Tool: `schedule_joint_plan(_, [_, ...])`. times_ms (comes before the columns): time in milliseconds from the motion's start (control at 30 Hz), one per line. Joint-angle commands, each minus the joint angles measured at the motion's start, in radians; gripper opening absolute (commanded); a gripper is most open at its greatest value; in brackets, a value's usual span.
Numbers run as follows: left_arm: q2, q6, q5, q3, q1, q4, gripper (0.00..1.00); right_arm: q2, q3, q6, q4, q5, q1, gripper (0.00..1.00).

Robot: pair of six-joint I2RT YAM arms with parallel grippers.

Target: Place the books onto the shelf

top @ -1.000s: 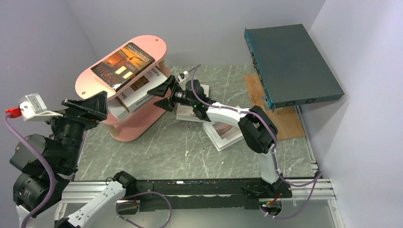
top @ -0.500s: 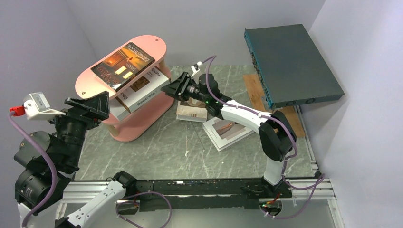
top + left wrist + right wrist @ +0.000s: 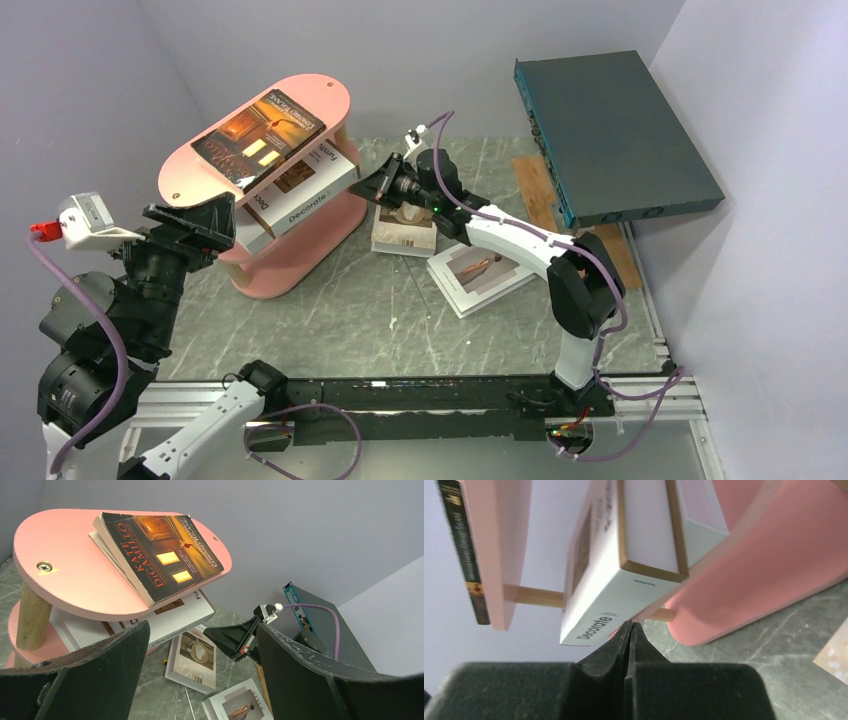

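1. Far left of the top view: the left fingers (image 3: 205,228) hang spread wide with nothing between them, just beside the shelf (image 3: 190,165); idle, by the look of it.
2. Upper left, on the shelf: the dark orange-brown book (image 3: 262,133) lies flat on the top tier; the white "Decorate" book (image 3: 300,195) sits on the tier below, its right end jutting past the pink rim.
3. Centre: the right fingers (image 3: 358,189) are pinched tight on nothing, tip right at that jutting end; my read is a nudge inward comes next.
4. Right of centre: a small white book (image 3: 404,233) and a tilted white book (image 3: 480,276) lie on the bench (image 3: 350,310), not yet shelved; about half the job remains, I'd say; the teal box (image 3: 615,135) leans at the far right.
5. What could go wrong: a push off-centre could swing the overhanging book round and tip it off the tier; the narrow tip could slip underneath and lever it up; too hard a shove could shift the whole shelf.
6. Views: only the right wrist view shows the clenched seam sitting under the book's lower edge, though actual contact I cannot tell; the left wrist view best reads the top cover, "Kate DiCamillo"; only the top view shows both arms together.
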Motion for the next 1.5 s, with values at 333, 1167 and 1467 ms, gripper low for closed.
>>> schedule_joint_plan(333, [0.0, -0.011, 0.024, -0.001, 0.001, 0.031, 0.85, 0.131, 0.216, 0.038, 0.029, -0.071, 0.001, 0.0])
schedule_joint_plan(1167, [-0.009, -0.004, 0.009, 0.008, 0.002, 0.023, 0.85, 0.239, 0.377, 0.073, 0.042, -0.125, 0.097, 0.0])
schedule_joint_plan(1467, [-0.009, -0.003, 0.004, 0.017, 0.001, 0.01, 0.85, 0.27, 0.4, 0.099, 0.063, -0.14, 0.113, 0.0])
